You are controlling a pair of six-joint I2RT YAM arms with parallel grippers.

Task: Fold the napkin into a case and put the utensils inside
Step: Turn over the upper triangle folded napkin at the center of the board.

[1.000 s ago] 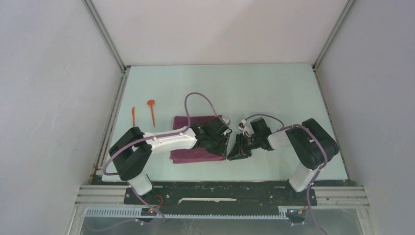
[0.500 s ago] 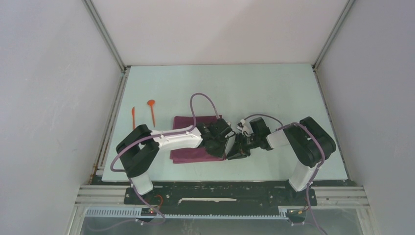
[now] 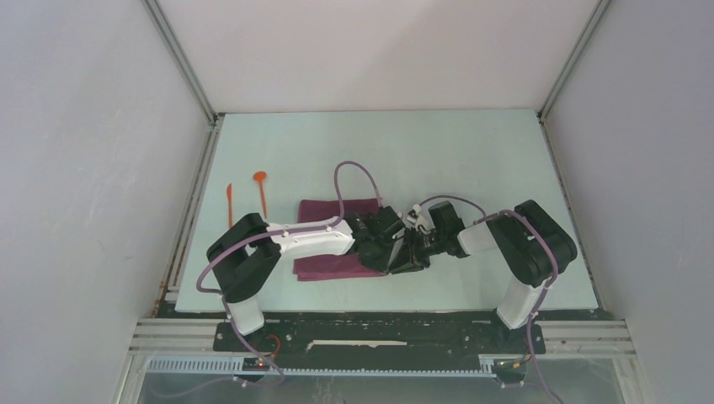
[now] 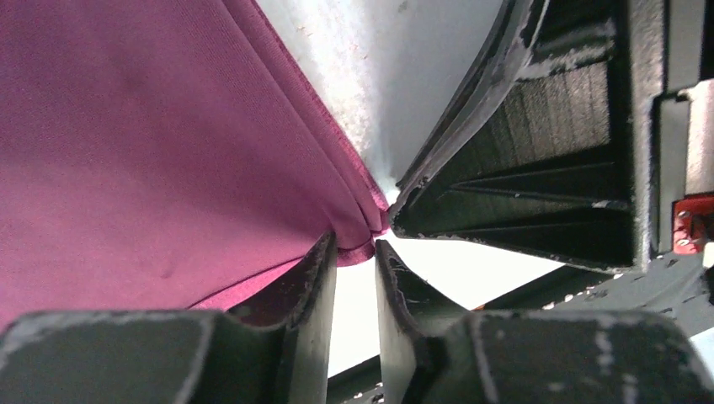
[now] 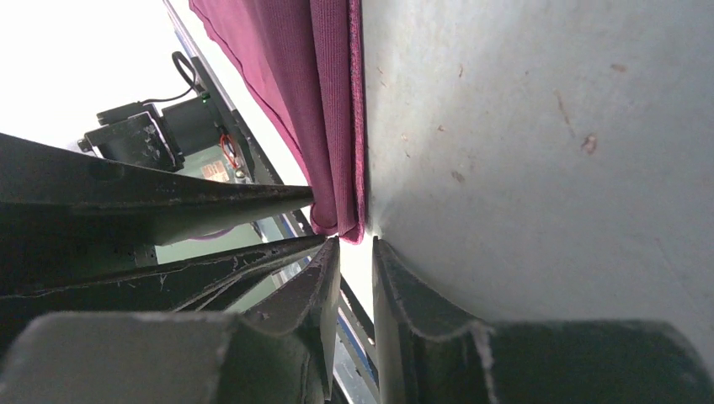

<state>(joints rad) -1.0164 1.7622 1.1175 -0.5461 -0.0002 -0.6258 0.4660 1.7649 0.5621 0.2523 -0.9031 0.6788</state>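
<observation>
The maroon napkin (image 3: 328,252) lies folded in a rectangle on the table, mostly under my left arm. Both grippers meet at its near right corner. My left gripper (image 3: 389,263) stands open by a narrow gap, and the napkin's (image 4: 126,143) corner hem sits between its fingertips (image 4: 324,261). From the other side my right gripper (image 3: 400,261) is also narrowly open, its tips right at the layered corner of the napkin (image 5: 333,126), one finger (image 5: 396,278) against the table. Two orange utensils, a spoon (image 3: 261,189) and a thin piece (image 3: 229,202), lie to the napkin's left.
The pale green table (image 3: 471,160) is walled by white panels at the back and sides. A metal rail (image 3: 379,328) with the arm bases runs along the near edge. The right finger (image 4: 522,168) crowds the left wrist view.
My left gripper sank a little at the napkin's near right corner and its jaws narrowed. The right gripper stayed almost still at the same corner.
</observation>
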